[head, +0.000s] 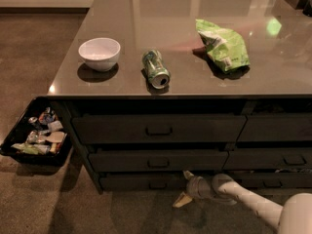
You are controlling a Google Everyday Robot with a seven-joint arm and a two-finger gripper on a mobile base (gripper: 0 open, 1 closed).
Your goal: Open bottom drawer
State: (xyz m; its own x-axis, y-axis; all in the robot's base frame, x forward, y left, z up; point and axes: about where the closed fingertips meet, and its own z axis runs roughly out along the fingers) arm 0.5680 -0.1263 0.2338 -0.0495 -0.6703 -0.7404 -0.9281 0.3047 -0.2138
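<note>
The bottom drawer (146, 182) is the slim dark front at the foot of the left three-drawer stack, with a small loop handle (157, 185) at its centre. It looks shut. My gripper (184, 187) is low at the floor level, just right of that handle, at the drawer's right end. Its two pale fingers are spread apart, one pointing up toward the drawer front, the other (178, 202) down toward the floor. It holds nothing. My white arm (253, 204) comes in from the lower right.
On the counter top (195, 13) stand a white bowl (99, 53), a tipped green can (156, 69) and a green chip bag (223, 46). A black tray of colourful packets (34, 136) sits at the left. Taller drawers (158, 128) lie above, more drawers at the right.
</note>
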